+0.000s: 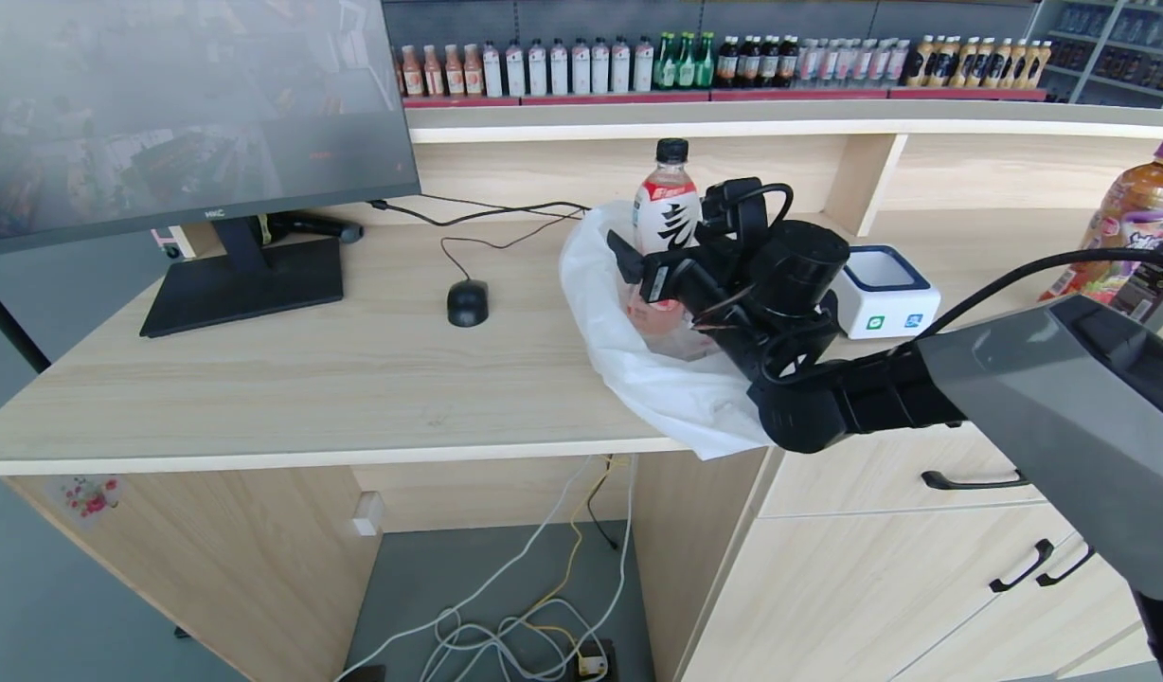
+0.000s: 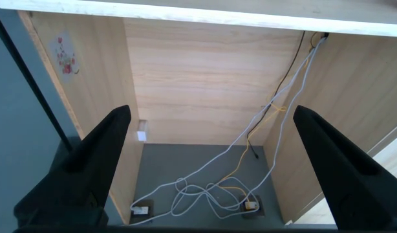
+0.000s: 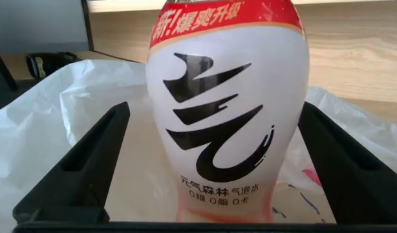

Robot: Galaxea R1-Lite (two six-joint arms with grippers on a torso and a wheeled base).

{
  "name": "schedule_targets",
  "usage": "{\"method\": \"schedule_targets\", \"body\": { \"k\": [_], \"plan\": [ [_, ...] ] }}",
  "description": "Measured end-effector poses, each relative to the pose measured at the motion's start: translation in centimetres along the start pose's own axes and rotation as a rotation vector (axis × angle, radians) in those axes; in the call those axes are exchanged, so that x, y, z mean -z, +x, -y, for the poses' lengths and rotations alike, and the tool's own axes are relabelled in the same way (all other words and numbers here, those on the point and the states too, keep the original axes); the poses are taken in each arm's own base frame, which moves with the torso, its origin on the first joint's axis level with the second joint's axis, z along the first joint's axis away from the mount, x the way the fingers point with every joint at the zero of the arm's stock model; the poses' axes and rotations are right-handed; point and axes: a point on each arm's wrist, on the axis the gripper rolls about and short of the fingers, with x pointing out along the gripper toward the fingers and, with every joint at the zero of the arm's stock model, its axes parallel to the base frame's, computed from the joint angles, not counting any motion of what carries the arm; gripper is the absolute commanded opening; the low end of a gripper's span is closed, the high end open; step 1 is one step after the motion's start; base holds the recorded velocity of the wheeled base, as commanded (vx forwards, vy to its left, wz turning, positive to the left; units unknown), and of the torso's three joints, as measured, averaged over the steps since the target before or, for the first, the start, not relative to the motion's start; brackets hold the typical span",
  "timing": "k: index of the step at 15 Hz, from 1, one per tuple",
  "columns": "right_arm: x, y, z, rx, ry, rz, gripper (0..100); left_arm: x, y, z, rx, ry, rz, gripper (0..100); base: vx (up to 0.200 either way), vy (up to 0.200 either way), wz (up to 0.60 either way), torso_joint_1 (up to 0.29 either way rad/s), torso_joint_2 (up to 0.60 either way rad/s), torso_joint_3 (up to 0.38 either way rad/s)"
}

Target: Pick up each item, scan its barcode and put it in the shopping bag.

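i see the right gripper point(image 1: 662, 284), jaws spread wide, straddling the smooth, round-shouldered plastic bottle point(image 1: 667, 204), which stands upright in the crinkled white shopping bag point(image 1: 657, 388) on the pale woodgrain desk point(image 1: 354, 379). the left gripper point(image 2: 211, 129) has its jaws gaping, empty.

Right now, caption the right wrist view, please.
Open right hand flanks white-labelled drink bottle standing in white plastic bag.

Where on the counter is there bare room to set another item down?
Broad bare countertop from mouse and monitor stand to the front edge, left of the shopping bag. Crowded: bag, bottle, right hand, scanner.
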Motion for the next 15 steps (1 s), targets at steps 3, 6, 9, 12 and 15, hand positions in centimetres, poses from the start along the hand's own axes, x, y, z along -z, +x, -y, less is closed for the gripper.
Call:
{"method": "schedule_targets", "body": {
  "k": [3,6,9,12,15],
  "plan": [
    [-1.7,-0.9,-1.1,-0.025,0.008,0.007,100,0.0,0.0,0.0,0.000,-0.001,0.000,100,0.000,0.000,0.00,0.000,0.00,0.000],
    [-3.2,-2.0,-1.8,-0.041,0.015,0.005,100,0.0,0.0,0.0,0.000,-0.001,0.000,100,0.000,0.000,0.00,0.000,0.00,0.000],
    [-4.2,-4.1,-1.9,-0.051,0.019,-0.004,100,0.0,0.0,0.0,0.000,-0.001,0.000,100,0.000,0.000,0.00,0.000,0.00,0.000],
    [-5.2,-6.2,-1.6,-0.048,0.023,0.027,100,0.0,0.0,0.0,0.000,0.000,0.000,100,0.000,0.000,0.00,0.000,0.00,0.000],
    [-3.7,-9.8,-0.7,-0.030,0.034,0.005,100,0.0,0.0,0.0,0.000,-0.001,0.000,100,0.000,0.000,0.00,0.000,0.00,0.000]
  ]
}}
